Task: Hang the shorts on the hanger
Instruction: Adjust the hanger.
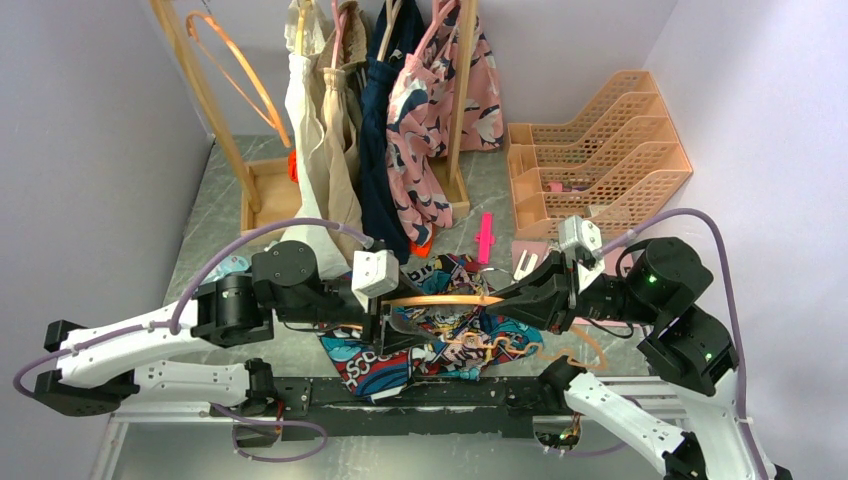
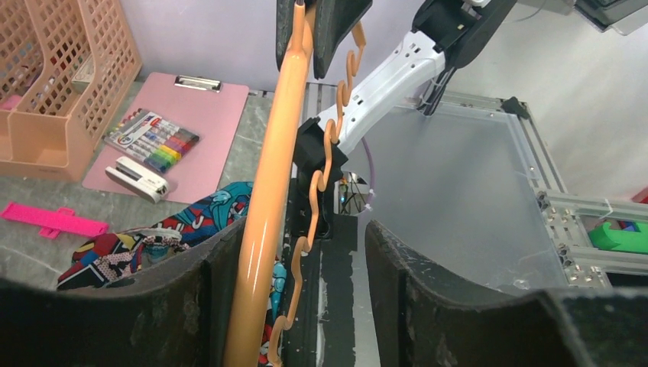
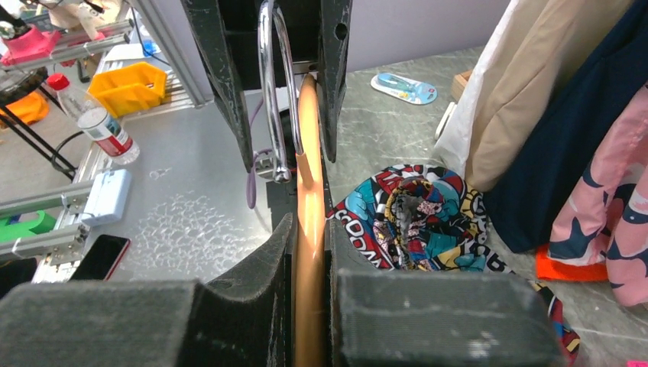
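the hanger [image 1: 445, 298] lies level in the air between the two pincers, its long bar running from one to the other. the right pincer [image 3: 309, 229] is clamped narrow on one end of the bar, and both pads press the orange bar with no gap showing. the left pincer [image 2: 306, 252] stands about half wide around the other end. there the bar lies against one finger [image 2: 191, 306], while the other finger [image 2: 435, 306] stands apart from it, with bare space beside the wavy lower bar [image 2: 325, 160]. from the right wrist, the silver hook [image 3: 273, 92] shows in the gap between the left fingers, by the bar's near end.

the shorts [image 1: 450, 345] lie crumpled on the table [image 1: 215, 190], right under the hanger and between the pincers, close to the arm bases. no finger touches the cloth. in the left wrist view the shorts lie low and to the left of the bar. in the right wrist view they are below and to the right of it, near the hanging clothes [image 3: 535, 115]. i cannot tell whether the bar touches the cloth.
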Motion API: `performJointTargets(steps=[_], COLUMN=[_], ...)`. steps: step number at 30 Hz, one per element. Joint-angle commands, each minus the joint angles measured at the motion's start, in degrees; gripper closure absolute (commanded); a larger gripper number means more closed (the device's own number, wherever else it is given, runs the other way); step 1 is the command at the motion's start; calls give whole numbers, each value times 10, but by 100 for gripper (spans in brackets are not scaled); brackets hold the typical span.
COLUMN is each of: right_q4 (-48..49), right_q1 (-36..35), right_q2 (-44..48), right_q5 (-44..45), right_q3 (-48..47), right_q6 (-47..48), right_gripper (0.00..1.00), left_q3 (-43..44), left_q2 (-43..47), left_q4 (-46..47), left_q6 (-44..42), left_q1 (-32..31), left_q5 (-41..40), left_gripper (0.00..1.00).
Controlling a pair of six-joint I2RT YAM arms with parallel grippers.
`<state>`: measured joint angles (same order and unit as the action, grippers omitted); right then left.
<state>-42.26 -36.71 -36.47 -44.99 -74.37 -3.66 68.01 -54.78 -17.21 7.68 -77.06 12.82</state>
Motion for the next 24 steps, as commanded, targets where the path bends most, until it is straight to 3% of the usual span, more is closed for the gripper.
performJointTargets(steps=[1,11,17,24], right_q4=[29,-2,-27,-25], right_q1=[2,2,2,2], right_q2=[4,-5,-6,-7], right_q5=[5,12,40,52], right_q3=[-3,-15,-31,-26], right_q6=[-5,22,40,40], right_gripper=[100,100,100,100], left_q3=[23,26,38,30], left_q2=[-6,10,65,81], left_q4=[0,2,10,-5], left_q6=[-13,-10,-10,-5], left_q1=[-2,-2,-2,-2], left_q5=[-14,-71,-135,-151], left_gripper=[41,40,27,26])
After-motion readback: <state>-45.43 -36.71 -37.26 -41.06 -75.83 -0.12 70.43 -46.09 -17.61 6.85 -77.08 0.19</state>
